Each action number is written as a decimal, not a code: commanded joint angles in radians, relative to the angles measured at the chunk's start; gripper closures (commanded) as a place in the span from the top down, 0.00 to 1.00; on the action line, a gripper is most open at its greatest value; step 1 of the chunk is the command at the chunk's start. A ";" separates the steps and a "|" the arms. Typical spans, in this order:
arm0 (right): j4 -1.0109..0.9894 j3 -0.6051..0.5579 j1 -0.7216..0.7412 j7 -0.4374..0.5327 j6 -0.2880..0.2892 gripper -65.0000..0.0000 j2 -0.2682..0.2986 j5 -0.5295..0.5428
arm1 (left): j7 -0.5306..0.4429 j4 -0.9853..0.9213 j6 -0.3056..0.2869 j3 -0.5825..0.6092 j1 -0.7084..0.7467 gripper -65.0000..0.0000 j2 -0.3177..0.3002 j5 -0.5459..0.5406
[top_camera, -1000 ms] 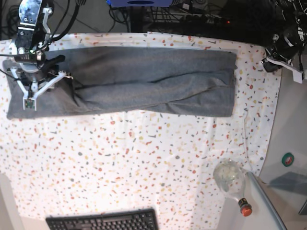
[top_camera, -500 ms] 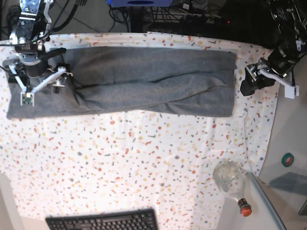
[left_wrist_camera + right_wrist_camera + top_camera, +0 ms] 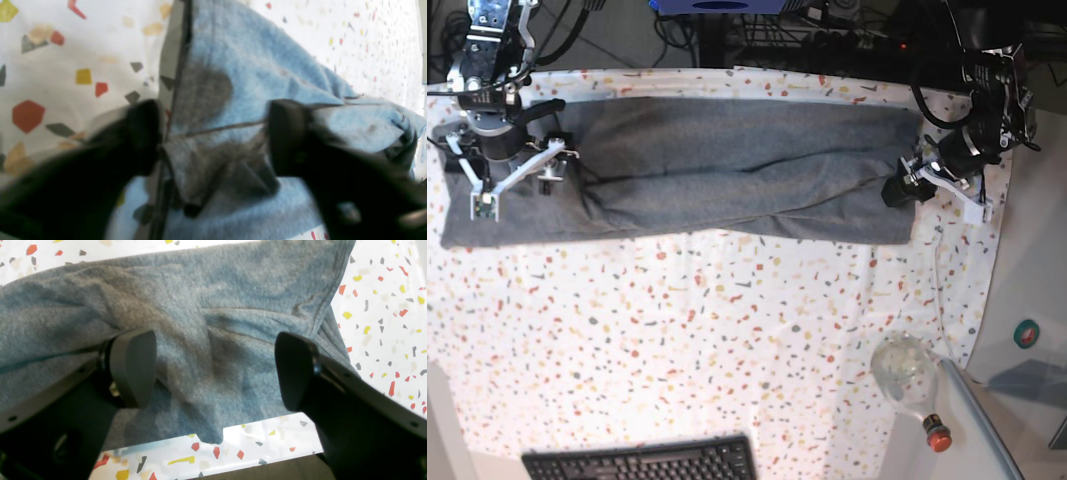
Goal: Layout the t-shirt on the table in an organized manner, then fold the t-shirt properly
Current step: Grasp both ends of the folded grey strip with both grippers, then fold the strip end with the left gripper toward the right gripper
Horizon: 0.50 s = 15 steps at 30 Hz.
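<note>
Across the far half of the worktop (image 3: 727,340) the t-shirt (image 3: 727,165) lies as a long folded band, one end near each arm. Right gripper (image 3: 215,370) sits over one end of the shirt, jaws spread wide with cloth lying between the pads, nothing pinched. Left gripper (image 3: 213,140) is at the opposite end, straddling the shirt's edge hem; jaws part-open, a small ridge of fabric between them, but the wrist view is blurred and I cannot tell whether they grip it.

Step in hand, as I read it: take the near end with the left gripper alone and drag the shirt across the table toward the left arm's side. To do it well:
- catch all layers at the hem, not just the top one
- close the left gripper before dragging
- keep the shirt taut as it slides so the crease along its middle doesn't bunch
- drag level, right gripper open and still.
</note>
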 commanded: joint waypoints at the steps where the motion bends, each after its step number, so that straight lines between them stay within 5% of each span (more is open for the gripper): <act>1: 0.018 0.002 0.004 0.020 -0.006 0.78 0.005 0.000 | 0.064 -0.014 0.015 0.020 0.007 0.50 0.006 0.031; 5: 0.016 0.002 0.004 0.020 -0.006 0.78 0.005 0.000 | 0.052 -0.014 0.015 -0.002 0.004 0.00 -0.008 0.031; 10: 0.013 0.002 0.004 0.020 -0.006 0.78 0.005 0.000 | -0.035 0.008 0.015 -0.005 -0.018 0.00 -0.056 0.031; 15: 0.011 0.002 0.002 0.020 -0.006 0.78 0.006 0.000 | -0.037 0.232 0.022 0.001 0.065 0.00 -0.053 0.032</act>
